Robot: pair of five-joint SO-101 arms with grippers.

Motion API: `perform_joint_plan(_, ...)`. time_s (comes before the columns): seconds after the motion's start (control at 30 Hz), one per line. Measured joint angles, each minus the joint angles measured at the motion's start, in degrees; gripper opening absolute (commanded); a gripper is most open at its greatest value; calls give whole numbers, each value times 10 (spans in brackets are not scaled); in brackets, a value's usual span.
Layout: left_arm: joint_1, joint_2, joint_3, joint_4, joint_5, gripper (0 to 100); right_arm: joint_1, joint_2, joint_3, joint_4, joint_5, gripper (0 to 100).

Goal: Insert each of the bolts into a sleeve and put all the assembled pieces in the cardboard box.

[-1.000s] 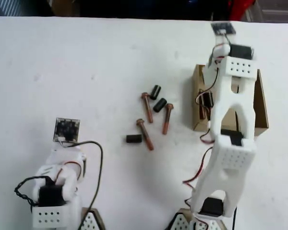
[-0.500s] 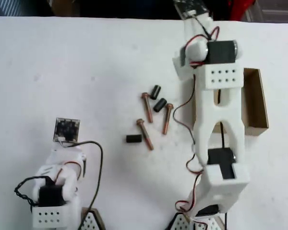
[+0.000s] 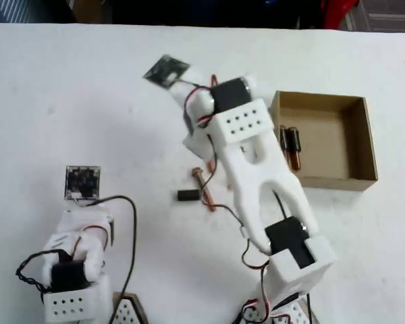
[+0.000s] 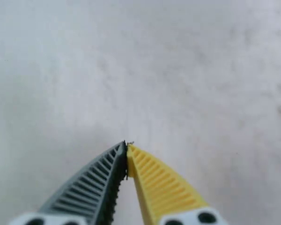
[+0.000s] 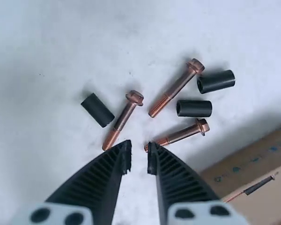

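Three loose copper bolts (image 5: pixel 123 120) (image 5: pixel 175 88) (image 5: pixel 178 134) and three black sleeves (image 5: pixel 97 109) (image 5: pixel 194 108) (image 5: pixel 216 81) lie scattered mid-bench, none joined to another, as counted from the right wrist view. The right claw (image 5: pixel 138 157) hangs just above them, its fingers parted by a narrow gap and gripping nothing. Its tips stand between the threaded ends of two of the bolts.

From the high view the right arm (image 3: pixel 256 169) stretches across the middle of the white bench (image 3: pixel 67 81) and hides most of the cluster. One sleeve (image 3: pixel 187 196) and part of one bolt (image 3: pixel 206 194) show beside it.

The cardboard box (image 3: pixel 332 138) sits open towards the bench's right edge, nearer the far side than the near one. Against the wall closest to the loose parts lies copper and black hardware (image 3: pixel 291 145), apparently a bolt in a sleeve. Whether it is one piece or two is hard to make out. A corner of the box (image 5: pixel 253 176) is cut off at the edge of the right wrist view.

The left arm (image 3: pixel 74 270) is folded by the bench's near edge, towards the left corner. The left claw (image 4: pixel 126 149) has its grey and yellow fingers pressed together at the tips, with nothing between them, over bare bench surface.
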Motion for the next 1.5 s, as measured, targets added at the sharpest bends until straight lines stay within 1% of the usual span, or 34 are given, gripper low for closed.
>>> perform_joint_plan(0.23, -2, 0, 0, -1, 0, 23, -52, -142, 27, 0, -10, 45)
perform_joint_plan(0.37, -2, 0, 0, -1, 0, 23, -79, -224, 101, 0, -23, 45)
perform_joint_plan(0.47, -2, 0, 0, -1, 0, 23, -98, -274, 188, -9, 4, 49)
perform_joint_plan(0.53, -2, 0, 0, -1, 0, 23, -101, -306, 254, -39, 36, 49)
perform_joint_plan(0.67, -4, 0, 0, -1, 0, 23, -98, -365, 398, -140, 109, 50)
perform_joint_plan(0.77, -4, 0, 0, -1, 0, 23, -101, -390, 495, -215, 137, 50)
perform_joint_plan(0.83, -4, 0, 0, -1, 0, 23, -98, -396, 539, -251, 159, 53)
perform_joint_plan(0.97, -4, 0, 0, -1, 0, 23, -99, -391, 600, -308, 204, 125)
perform_joint_plan(1.03, -6, 0, 0, -1, 0, 23, -100, -377, 615, -332, 218, 118)
perform_joint_plan(1.13, -33, 0, 0, -11, -4, 23, -98, -345, 617, -365, 228, 111)
perform_joint_plan(1.27, -66, 0, 0, -26, -51, 23, -100, -288, 618, -405, 233, 112)
perform_joint_plan(1.37, -70, 0, 0, -26, -75, 23, -99, -250, 618, -421, 253, 112)
perform_joint_plan(1.5, -71, 0, 0, -26, -78, 23, -99, -218, 618, -443, 260, 112)
